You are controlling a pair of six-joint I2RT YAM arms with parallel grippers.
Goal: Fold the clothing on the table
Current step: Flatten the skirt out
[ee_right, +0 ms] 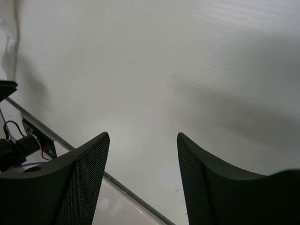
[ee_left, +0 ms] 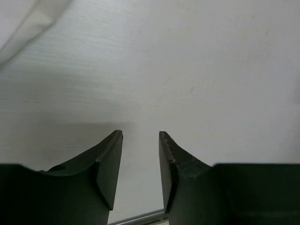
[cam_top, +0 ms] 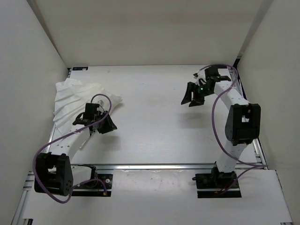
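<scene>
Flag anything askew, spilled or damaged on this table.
The white pleated fabric garment lies rumpled at the far left of the flat white table, bunched by the left wall rather than spread flat. Nothing spilled or damaged.

White arms (cam_top: 232, 96), purple cables (cam_top: 213, 112), apparently green light (cam_top: 201, 86)

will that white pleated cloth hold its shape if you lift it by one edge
Probably not: the cloth lies rumpled in soft folds, so a lifted edge would likely drape and sag. It is likely light, since it looks thin. It could also slide easily on the smooth table.
</scene>
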